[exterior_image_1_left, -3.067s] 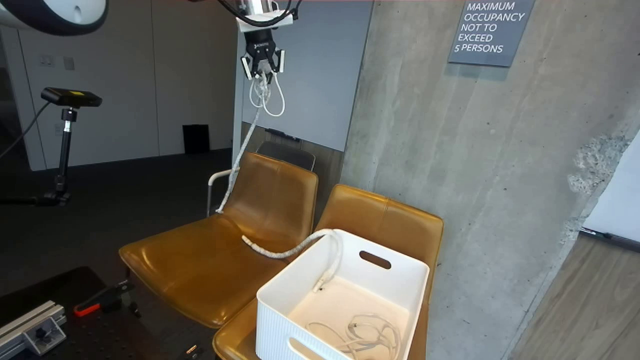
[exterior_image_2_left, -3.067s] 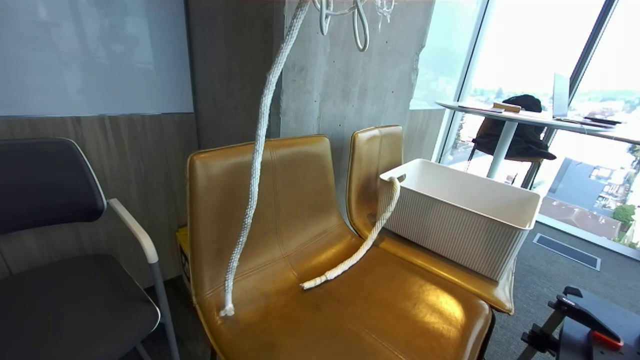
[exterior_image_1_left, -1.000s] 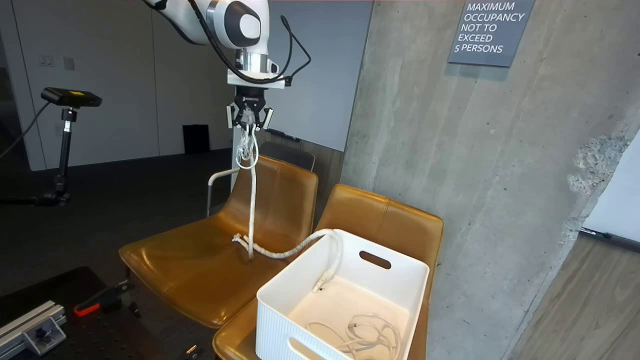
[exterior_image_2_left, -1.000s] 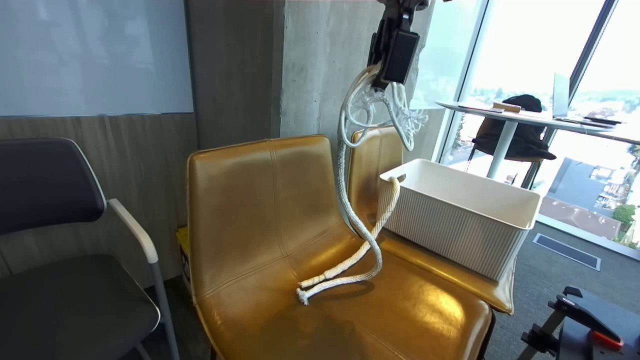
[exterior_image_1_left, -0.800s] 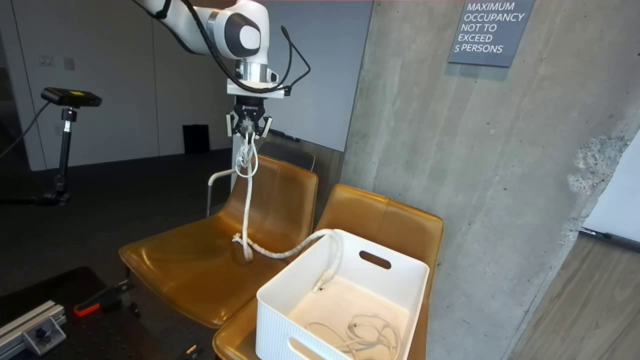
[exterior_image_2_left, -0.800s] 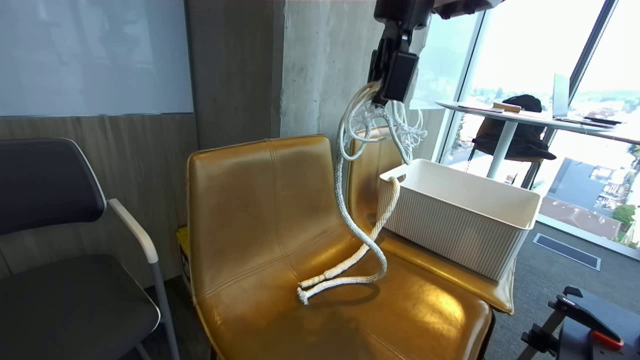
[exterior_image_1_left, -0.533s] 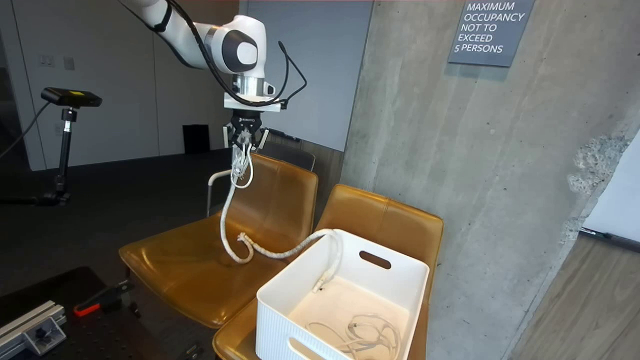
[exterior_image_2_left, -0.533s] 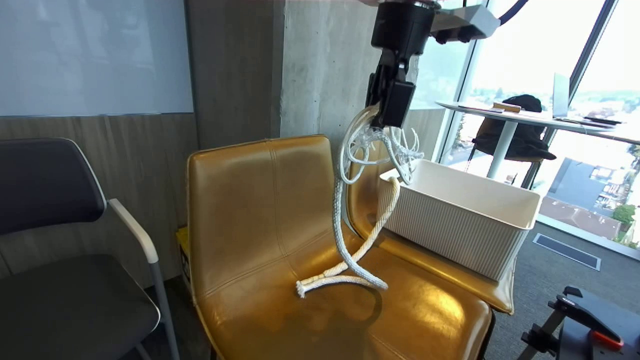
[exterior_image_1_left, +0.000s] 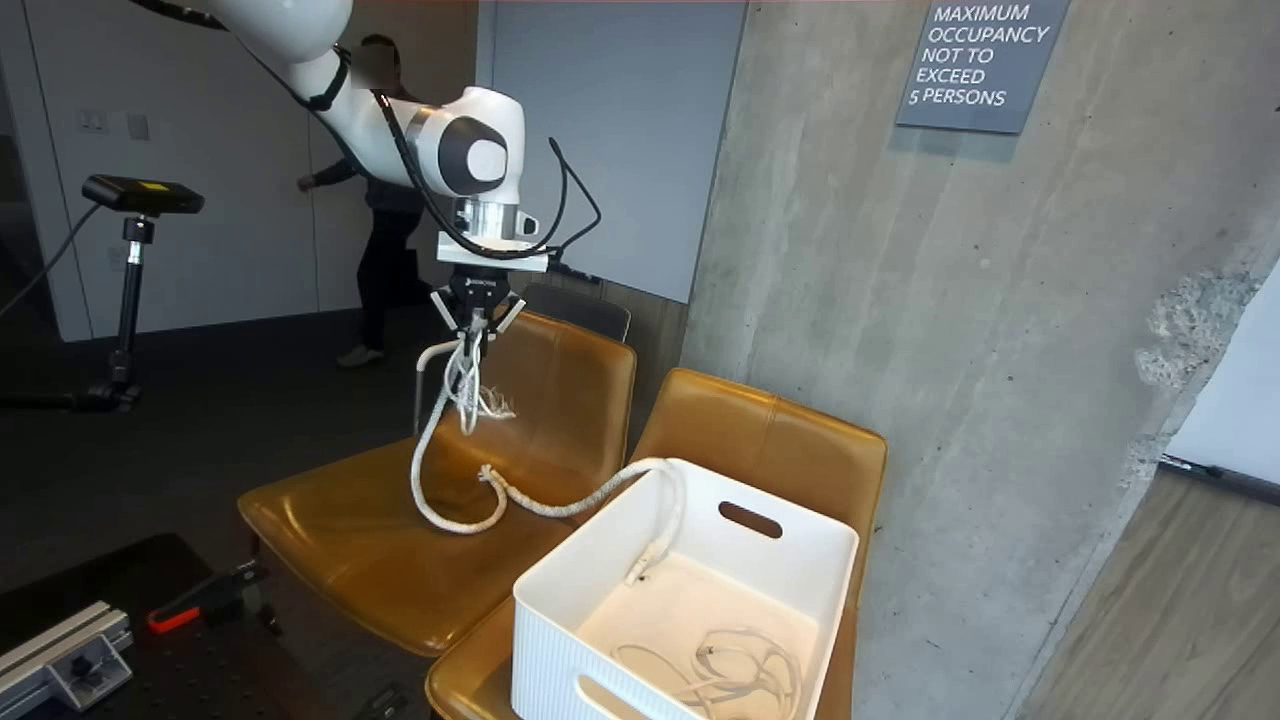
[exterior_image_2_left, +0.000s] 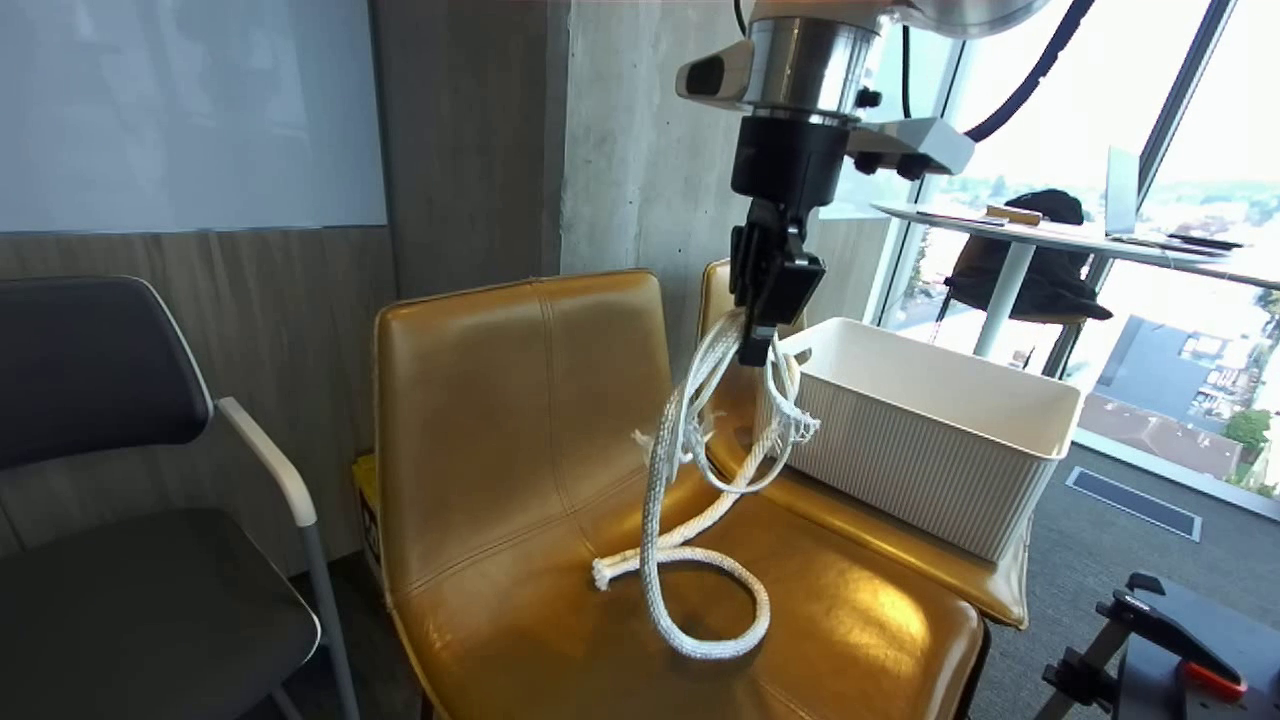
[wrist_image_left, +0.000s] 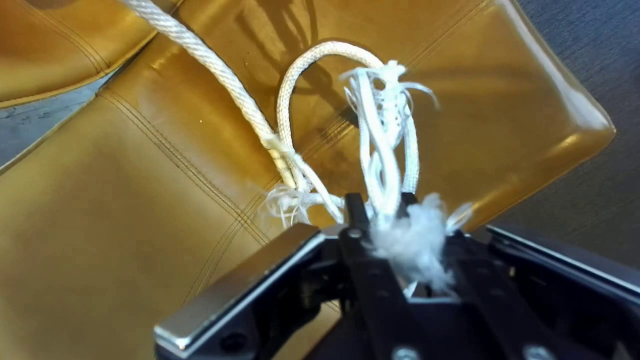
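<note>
Biggest in your scene: grey concrete wall (exterior_image_1_left: 950, 350), streaky, pitted, rough chipped patch near one edge. In front of it, two tan chairs (exterior_image_1_left: 370, 535), glossy leather-like skin, stitched seams, seat and back in one curve. Your arm (exterior_image_1_left: 365, 120) is smooth, rounded, white with dark grey caps. White bin (exterior_image_2_left: 900, 465) sits on one chair: rectangular box, ribbed outside, smooth inside, oval handle slots, looks like plastic. Thin pale cord (exterior_image_1_left: 735, 684) lies in loops on its floor. Twisted cream rope (wrist_image_left: 215, 70) drapes over the bin rim near a corner, down to the other chair's seat. Your braided white rope (exterior_image_2_left: 654, 500) has a tight round weave, bunches in loops with frayed strands under the gripper (wrist_image_left: 382, 202), and curls its tail onto that same seat, ending beside the twisted one's tip. Gripper itself, black with metal-edged linkages, hangs over that seat: fingers (wrist_image_left: 356, 212) slightly apart, braided strands between the tips. Can't tell you whether they're squeezing the rope or just have it lying between them. Fuzzy white tuft (wrist_image_left: 417, 245) sits up between the fingers. Smallest, lettering: your grey wall sign (exterior_image_1_left: 980, 65) reads MAXIMUM OCCUPANCY NOT TO EXCEED 5 PERSONS, white caps; marking (exterior_image_1_left: 480, 284) on the gripper body is too small to read.
</note>
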